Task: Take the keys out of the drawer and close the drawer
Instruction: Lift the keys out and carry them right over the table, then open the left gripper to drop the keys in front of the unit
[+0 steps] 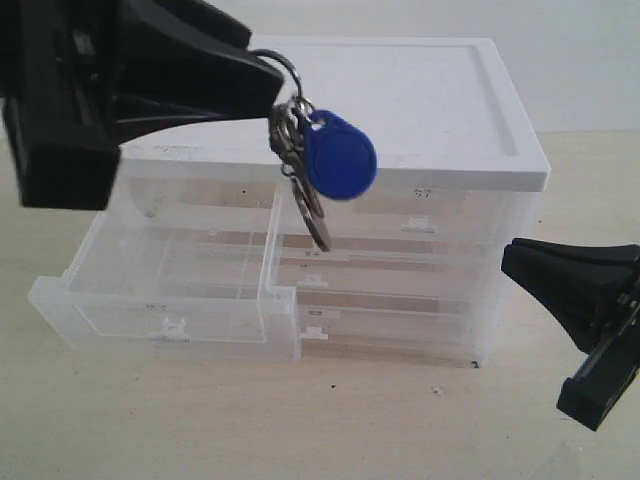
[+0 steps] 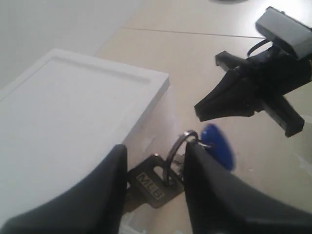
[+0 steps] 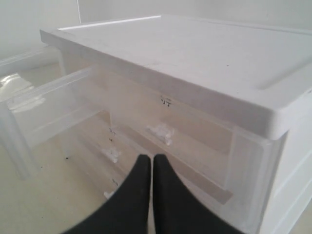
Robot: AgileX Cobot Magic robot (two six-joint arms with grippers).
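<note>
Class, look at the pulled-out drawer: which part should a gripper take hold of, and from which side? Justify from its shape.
Likely the tab handle on the front panel of the drawer, approached from the front. It is the only part that juts out; the panel and walls are broad and smooth. The right gripper, fingers together, is the free one.

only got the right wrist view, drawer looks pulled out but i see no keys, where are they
Observer: The keys are out of the drawer. They hang from the left pincer, up in front of the cabinet's top edge.
Operator: ok so where does my pincer sit for the push
Observer: In the exterior view the right pincer is off the cabinet's right front corner, apart from it. The open drawer's front is on the far left, so I'd guess you must cross over to push it.
</note>
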